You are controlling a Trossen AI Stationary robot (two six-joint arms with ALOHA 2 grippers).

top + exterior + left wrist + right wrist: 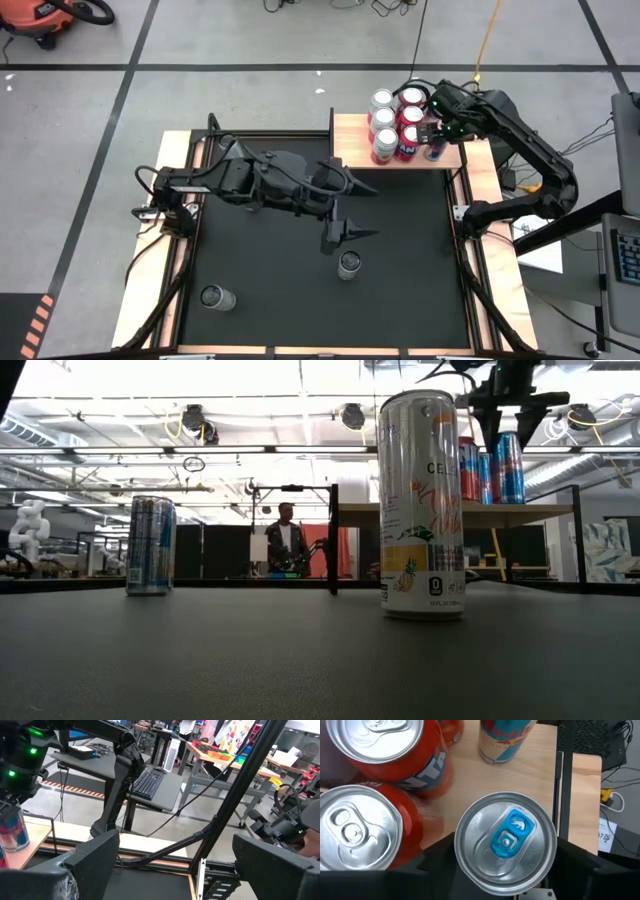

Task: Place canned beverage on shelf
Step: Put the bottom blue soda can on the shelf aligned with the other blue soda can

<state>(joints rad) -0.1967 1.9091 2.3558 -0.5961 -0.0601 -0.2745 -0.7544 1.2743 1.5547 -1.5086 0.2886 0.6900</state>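
Up at the far right corner of the worktop [400, 260], the right gripper [502, 851] sits over the shelf [350, 145], its fingers [437, 852] clamped on either side of a blue-tabbed can [505, 838] standing upright on the light-wood board. From the right wrist view, the silver lid with its blue pull tab fills the space between the dark fingers. Crowding it on one side are two red cans [380, 795], very close to the held can, and a slim blue and silver can [502, 740] stands a little beyond on the bare wood. From above, the cluster of cans [392, 125] takes up the right half of the shelf, leaving the left part of the board bare.

Out over the middle of the black worktop, the left gripper [352, 208] hangs with its fingers [95, 852] spread wide and nothing between them. Just in front of it stands a tall pale can [349, 264], upright and apart from the gripper; the low view shows it printed with fruit artwork. Well off toward the near left corner stands a striped silver can [217, 297], also upright. Behind the table, a person [285, 538] shows in the room.
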